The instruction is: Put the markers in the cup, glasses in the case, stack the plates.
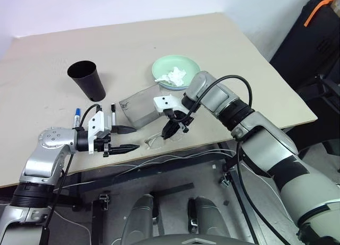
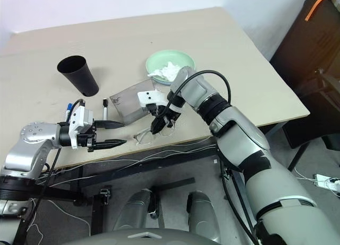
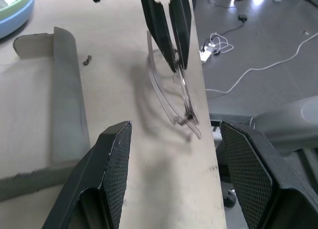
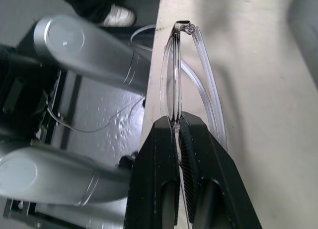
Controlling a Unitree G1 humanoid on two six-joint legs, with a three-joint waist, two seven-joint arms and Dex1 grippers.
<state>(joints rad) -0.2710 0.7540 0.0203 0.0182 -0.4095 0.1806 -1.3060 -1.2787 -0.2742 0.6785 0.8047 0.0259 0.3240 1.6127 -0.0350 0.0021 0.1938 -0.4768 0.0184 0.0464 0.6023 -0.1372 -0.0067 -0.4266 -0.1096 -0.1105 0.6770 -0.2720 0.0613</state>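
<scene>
1. Pinching the glasses (image 4: 185, 85) right at the table's (image 1: 255, 69) front edge, the right gripper (image 4: 179, 132) is clamping both fingers on the frame.
2. Left gripper (image 1: 127, 138) is hovering just beside them, fingers spread apart, holding nothing.
3. Grey case (image 1: 139, 107) is lying open just behind the glasses.
4. Black cup (image 1: 87, 79) is standing upright farther back, with the markers (image 1: 77, 116) lying near it.

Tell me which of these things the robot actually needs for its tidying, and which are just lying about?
Needed: glasses pinched in the right gripper; grey case; black cup; two markers; green plate stacked on blue plate.
Lying about: crumpled tissue; floor cables.
</scene>
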